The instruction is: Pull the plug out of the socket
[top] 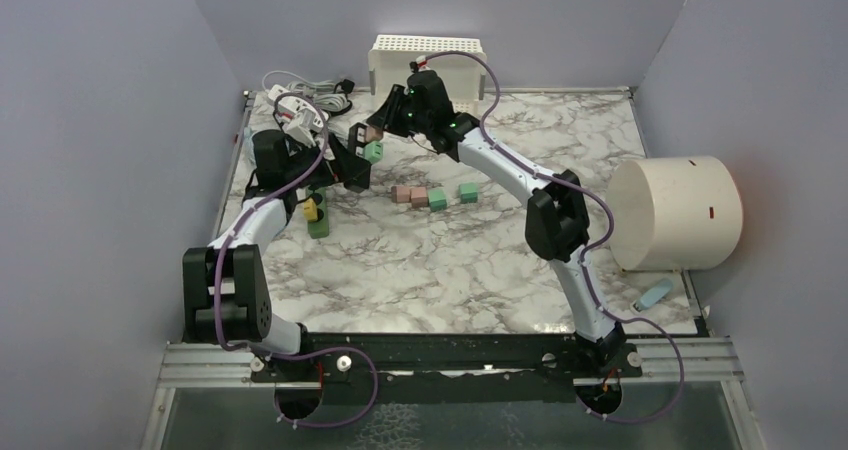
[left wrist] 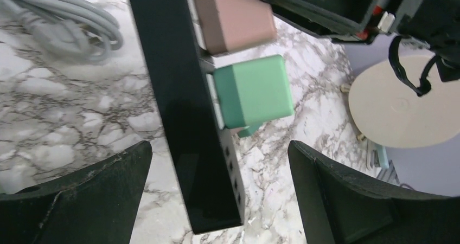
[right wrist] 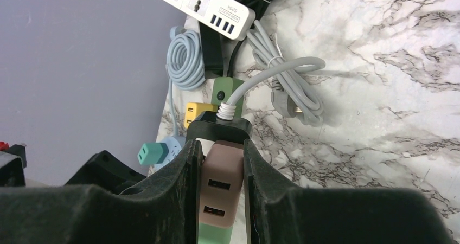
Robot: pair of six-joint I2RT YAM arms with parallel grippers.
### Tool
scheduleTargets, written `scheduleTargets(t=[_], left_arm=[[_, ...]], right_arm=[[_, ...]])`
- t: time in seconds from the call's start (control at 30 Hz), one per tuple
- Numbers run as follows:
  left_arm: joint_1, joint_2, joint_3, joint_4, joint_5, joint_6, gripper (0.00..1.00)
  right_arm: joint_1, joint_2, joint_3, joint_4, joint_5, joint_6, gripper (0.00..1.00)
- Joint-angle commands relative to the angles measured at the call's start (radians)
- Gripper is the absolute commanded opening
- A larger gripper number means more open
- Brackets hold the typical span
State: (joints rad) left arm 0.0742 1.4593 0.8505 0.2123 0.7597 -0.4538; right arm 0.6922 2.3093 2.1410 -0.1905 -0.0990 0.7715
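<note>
Above the marble table (top: 450,260), the right gripper (right wrist: 219,146) clamps the pink plug (right wrist: 221,173), which sits in the black power strip (left wrist: 184,119). The left gripper (left wrist: 219,146) gapes wide around that strip. It should squeeze the strip firmly before the right pulls the plug straight out.

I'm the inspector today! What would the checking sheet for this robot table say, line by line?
Surface: marble table, white with grey veins.
Job's things: black power strip, with a pink plug and a green plug plugged in side by side.
Clutter: loose plugs, white power strip, white perforated box, big white cylinder.
Grippers: right gripper shut on the pink plug; left gripper open, straddling the black power strip.
Cables: grey cable runs into the black power strip's end.
Surroundings: plain lilac walls; metal rails and a dark grey floor.
</note>
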Motion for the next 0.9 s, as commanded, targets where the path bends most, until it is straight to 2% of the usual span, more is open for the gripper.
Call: scheduleTargets(t=[0.0,0.1,0.2,0.33,0.47,0.6,0.63,0.67,0.7,0.73,0.8,0.87], left_arm=[[-0.054,-0.020,0.005,-0.019,0.060,0.048,0.99],[-0.068,-0.011,0.004,-0.066,0.050,0.069,0.99],[-0.071,-0.010,-0.014,-0.076,0.044,0.073,0.92],[-0.071,-0.004,-0.030,-0.083,0.046,0.063,0.64],[-0.071,0.009,-0.025,-0.077,0.043,0.053,0.02],[-0.073,-0.002,-0.021,-0.051,0.024,0.047,0.00],[-0.073,-0.007,-0.017,-0.049,0.015,0.047,0.00],[-0.073,-0.011,-0.011,-0.049,0.007,0.047,0.00],[-0.072,-0.015,-0.007,-0.049,0.001,0.048,0.00],[-0.073,-0.019,-0.005,-0.047,-0.004,0.050,0.00],[-0.073,-0.020,-0.002,-0.037,-0.013,0.048,0.00],[-0.074,-0.020,0.005,-0.039,-0.019,0.047,0.00]], right_arm=[[-0.003,-0.092,0.005,0.092,-0.035,0.031,0.01],[-0.005,-0.109,-0.014,0.105,-0.034,0.033,0.01],[-0.003,-0.124,-0.024,0.111,-0.033,0.035,0.01],[-0.004,-0.134,-0.029,0.122,-0.038,0.037,0.01],[-0.003,-0.144,-0.036,0.126,-0.057,0.037,0.01],[-0.003,-0.140,-0.039,0.126,-0.127,0.040,0.01],[-0.003,-0.135,-0.036,0.119,-0.153,0.041,0.10],[-0.003,-0.130,-0.033,0.106,-0.171,0.041,0.31],[-0.003,-0.126,-0.032,0.098,-0.185,0.038,0.46],[-0.002,-0.124,-0.032,0.089,-0.191,0.035,0.53],[-0.002,-0.124,-0.039,0.078,-0.196,0.033,0.62],[-0.001,-0.123,-0.040,0.073,-0.202,0.031,0.65]])
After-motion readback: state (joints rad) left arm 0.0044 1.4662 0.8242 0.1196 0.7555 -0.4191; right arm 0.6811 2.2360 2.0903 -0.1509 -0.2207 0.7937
